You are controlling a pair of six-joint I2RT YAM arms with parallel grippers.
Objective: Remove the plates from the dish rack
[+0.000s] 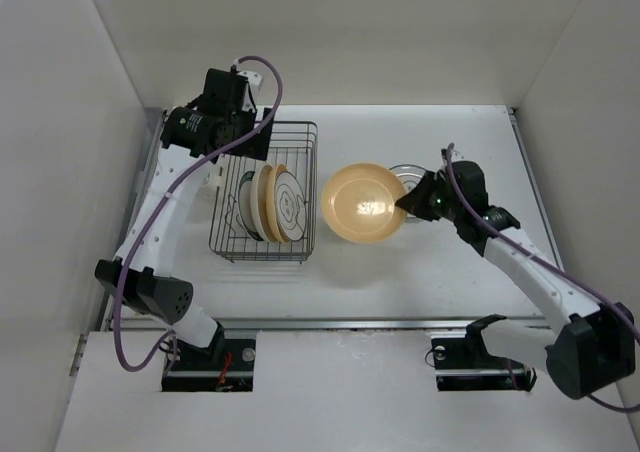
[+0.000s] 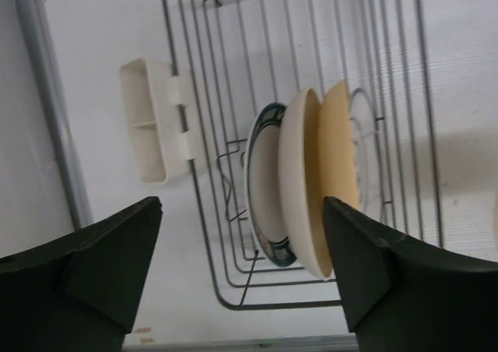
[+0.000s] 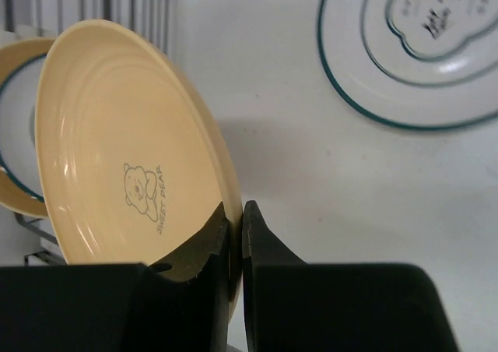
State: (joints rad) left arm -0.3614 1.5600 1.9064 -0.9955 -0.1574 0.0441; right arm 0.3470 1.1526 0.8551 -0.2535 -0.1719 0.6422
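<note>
The dark wire dish rack [image 1: 300,137] stands left of centre and holds several plates [image 1: 270,204] upright on edge. In the left wrist view these are a white dark-rimmed plate [image 2: 261,181], a cream one [image 2: 299,177], a yellow-tan one [image 2: 338,142] and a white one [image 2: 366,146]. My left gripper [image 1: 250,137] hovers over the rack's far end, open and empty [image 2: 241,274]. My right gripper [image 1: 408,204] is shut on the rim of a yellow plate [image 1: 362,202] with a bear mark [image 3: 117,149], held tilted above the table right of the rack [image 3: 236,227].
A white plate with a dark ringed rim [image 3: 412,48] lies flat on the table behind the held plate, partly hidden in the top view [image 1: 408,171]. A white clip-on caddy [image 2: 156,118] hangs on the rack's left side. White walls enclose the table.
</note>
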